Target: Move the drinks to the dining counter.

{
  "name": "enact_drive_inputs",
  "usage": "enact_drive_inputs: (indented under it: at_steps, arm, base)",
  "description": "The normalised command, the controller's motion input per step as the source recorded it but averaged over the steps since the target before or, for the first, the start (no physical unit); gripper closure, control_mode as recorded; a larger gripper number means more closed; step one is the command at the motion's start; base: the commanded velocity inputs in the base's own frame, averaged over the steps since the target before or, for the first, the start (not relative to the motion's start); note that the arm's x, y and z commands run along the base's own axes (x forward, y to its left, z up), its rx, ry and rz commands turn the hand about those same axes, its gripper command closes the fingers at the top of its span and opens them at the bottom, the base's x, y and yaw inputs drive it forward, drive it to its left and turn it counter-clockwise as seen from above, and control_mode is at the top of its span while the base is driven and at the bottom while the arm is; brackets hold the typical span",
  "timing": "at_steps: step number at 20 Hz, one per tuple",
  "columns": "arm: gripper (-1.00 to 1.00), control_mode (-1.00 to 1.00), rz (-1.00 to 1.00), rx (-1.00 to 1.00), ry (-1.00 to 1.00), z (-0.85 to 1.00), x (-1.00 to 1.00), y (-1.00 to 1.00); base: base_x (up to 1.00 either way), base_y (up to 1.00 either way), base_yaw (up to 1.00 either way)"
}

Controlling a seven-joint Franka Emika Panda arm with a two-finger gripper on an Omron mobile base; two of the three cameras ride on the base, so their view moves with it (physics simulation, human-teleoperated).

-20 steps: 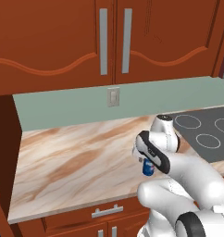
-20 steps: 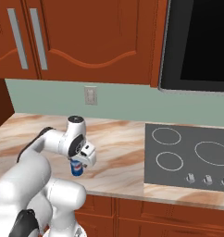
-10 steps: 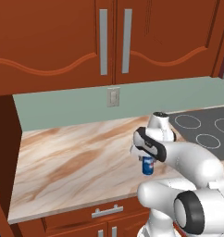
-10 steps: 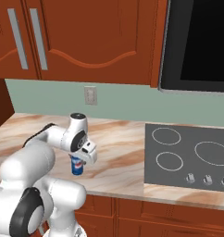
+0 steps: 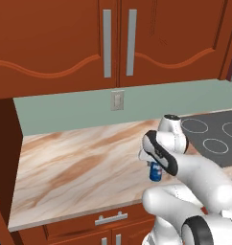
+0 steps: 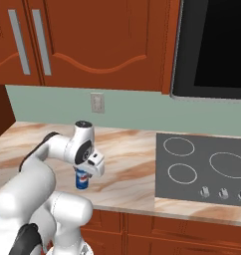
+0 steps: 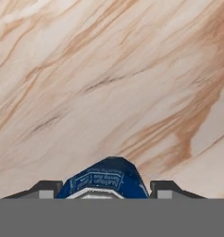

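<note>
- arm (image 5: 204, 177): glossy white, fat rounded link shells
- dark/black bands at joints, black ring on the big lower joint
- round dark cap on top of wrist link
- white boxy hand block with dark face
- gripper (image 7: 107, 189): two small dark finger tips, squared ends

White arm (image 5: 194, 167) folded low, wrist pointing down, jaws closed on the blue can (image 6: 82, 179)
</note>
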Motion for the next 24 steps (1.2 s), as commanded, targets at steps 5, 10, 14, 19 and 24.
enact_drive_inputs:
  at_steps: [5, 10, 14, 19, 24]
  arm:
    - [1.00, -1.00, 0.00, 0.04, -0.28, 0.46, -0.48, -0.20]
    - [1.00, -1.00, 0.00, 0.12, -0.14, 0.75, -0.37, -0.17]
    - [1.00, -1.00, 0.00, 0.14, -0.02, 0.73, -0.46, -0.14]
    - [1.00, -1.00, -0.02, 0.08, 0.00, 0.97, -0.62, -0.04]
    - [1.00, -1.00, -0.07, 0.02, 0.00, 1.00, -0.63, 0.00]
  base:
    - [0.00, 0.00, 0.00]
    - [0.00, 0.00, 0.00]
    - [0.00, 0.00, 0.00]
    - [0.00, 0.00, 0.00]
    - [0.00, 0.00, 0.00]
